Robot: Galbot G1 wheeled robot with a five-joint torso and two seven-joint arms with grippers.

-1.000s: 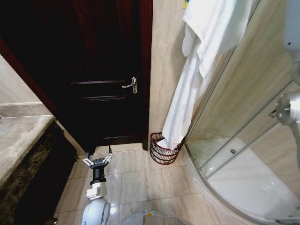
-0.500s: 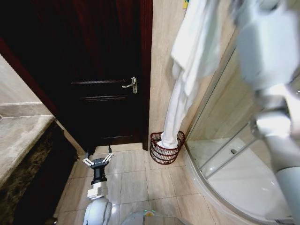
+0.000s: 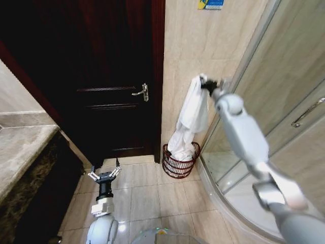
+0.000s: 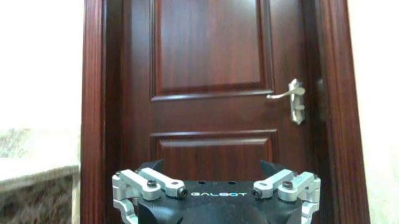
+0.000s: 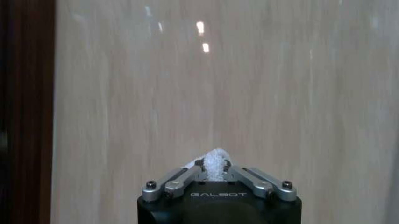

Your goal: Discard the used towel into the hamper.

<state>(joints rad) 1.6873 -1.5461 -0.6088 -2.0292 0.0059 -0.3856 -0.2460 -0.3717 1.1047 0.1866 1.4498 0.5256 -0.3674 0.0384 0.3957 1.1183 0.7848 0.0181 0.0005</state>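
Observation:
The white towel [image 3: 191, 114] hangs from my right gripper [image 3: 205, 83], which is shut on its top end close to the beige wall, well above the floor. A tuft of the towel [image 5: 216, 164] pokes out between that gripper's closed fingers. The towel's lower end rests inside the hamper [image 3: 179, 164], a small reddish-brown ribbed basket on the floor in the corner by the door frame. My left gripper [image 3: 104, 174] is well above the floor tiles at the left, open and holding nothing, pointing at the door.
A dark wooden door [image 3: 114, 76] with a silver handle [image 3: 141, 92] stands left of the hamper. A curved glass shower enclosure [image 3: 284, 91] and its white tray fill the right. A stone counter [image 3: 20, 147] lies at the left.
My right arm has come down and forward, lowering the towel so more of it has settled into the hamper. The left arm has stayed put.

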